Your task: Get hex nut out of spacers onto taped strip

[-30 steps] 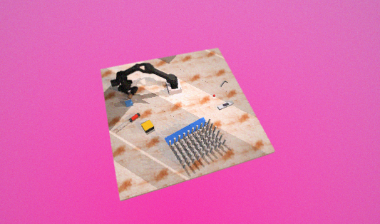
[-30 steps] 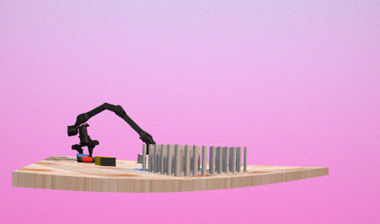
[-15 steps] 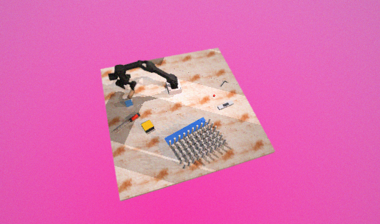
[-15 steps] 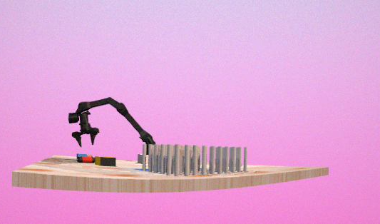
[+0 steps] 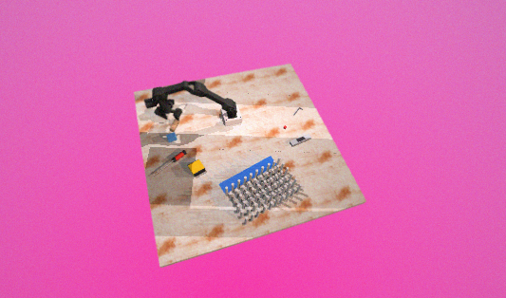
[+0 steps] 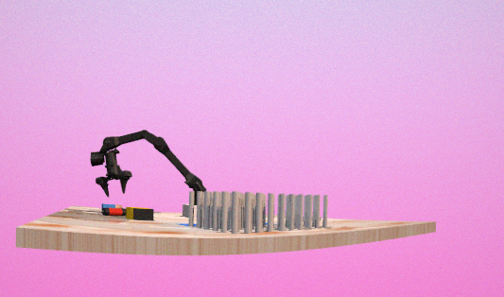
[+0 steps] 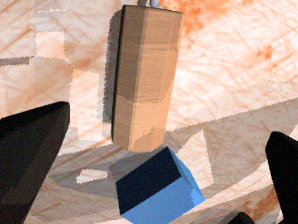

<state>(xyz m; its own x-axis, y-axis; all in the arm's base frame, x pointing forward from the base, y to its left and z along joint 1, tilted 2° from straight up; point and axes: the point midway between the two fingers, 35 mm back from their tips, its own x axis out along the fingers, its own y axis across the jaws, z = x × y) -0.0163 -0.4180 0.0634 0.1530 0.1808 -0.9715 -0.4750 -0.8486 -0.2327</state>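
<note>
- No container is in view; blue block (image 5: 172, 137) (image 6: 112, 206) (image 7: 162, 195) lies near the end of a wooden handle (image 5: 174, 125) (image 7: 147, 80).
- Gripper (image 5: 170, 117) (image 6: 115, 194) (image 7: 173, 127): spread wide, grasping nothing, above the handle.
- Metal spacers (image 5: 260, 190) (image 6: 248, 213) stand behind a blue strip (image 5: 246, 173); the nut cannot be made out.
- Yellow-and-black block (image 5: 196, 167) (image 6: 140, 214) sits between the red-handled tool (image 5: 178, 156) (image 6: 114, 212) and spacers, well in from the table edge (image 5: 159, 258) (image 6: 200, 246).

A wooden tabletop (image 5: 215, 142) (image 6: 224, 245) (image 7: 225, 65) with rusty blotches stands against plain pink, patched with light and shade.
</note>
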